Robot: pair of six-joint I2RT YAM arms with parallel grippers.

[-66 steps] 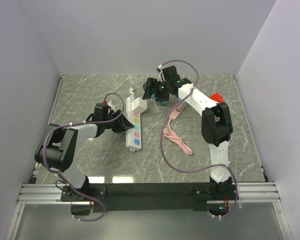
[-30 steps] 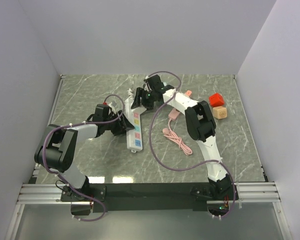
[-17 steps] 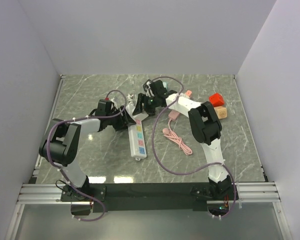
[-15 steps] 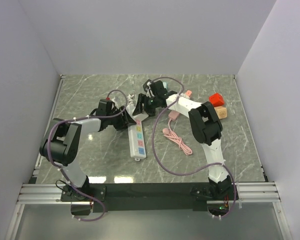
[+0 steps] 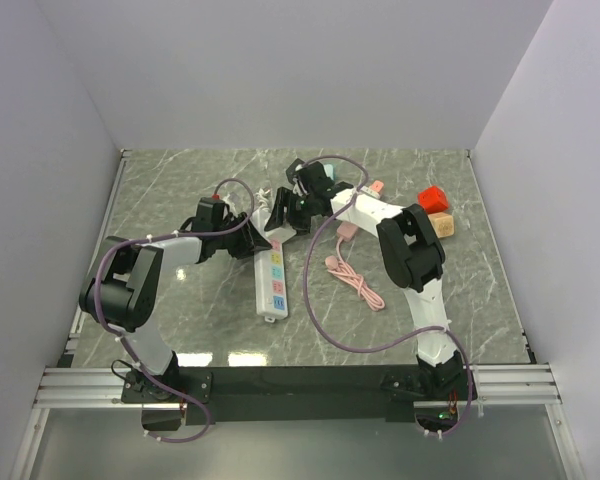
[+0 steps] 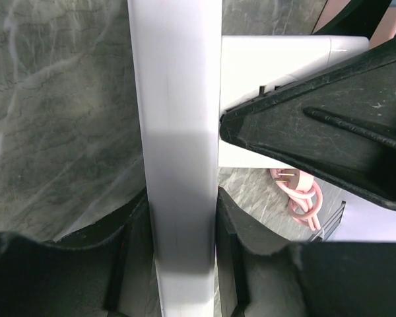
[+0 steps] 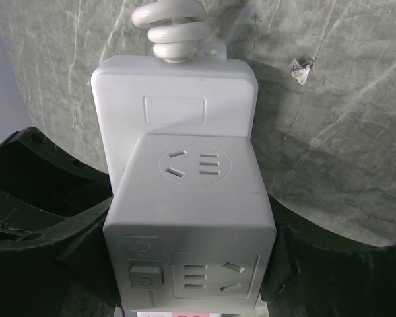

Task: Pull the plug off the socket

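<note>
A white power strip (image 5: 271, 280) with coloured sockets lies on the marble table, running from the middle towards the near edge. A white cube plug (image 7: 191, 198) with its own sockets and a switch sits in the strip's far end (image 7: 175, 92), just below a coiled white cord (image 7: 175, 23). My right gripper (image 7: 188, 257) is shut on the cube's two sides; it also shows in the top view (image 5: 290, 210). My left gripper (image 6: 183, 224) is shut across the strip's body (image 6: 178, 99), just near of the cube (image 6: 277, 59); it also shows in the top view (image 5: 252, 240).
A pink cable (image 5: 355, 280) lies coiled right of the strip, and shows in the left wrist view (image 6: 300, 195). A red block (image 5: 432, 198) and a tan block (image 5: 439, 224) sit at the back right. White walls enclose the table on three sides.
My right gripper came from the back right to the cube plug and closed on it. My left gripper hardly moved, and the strip's near end shifted a little towards the near edge.
</note>
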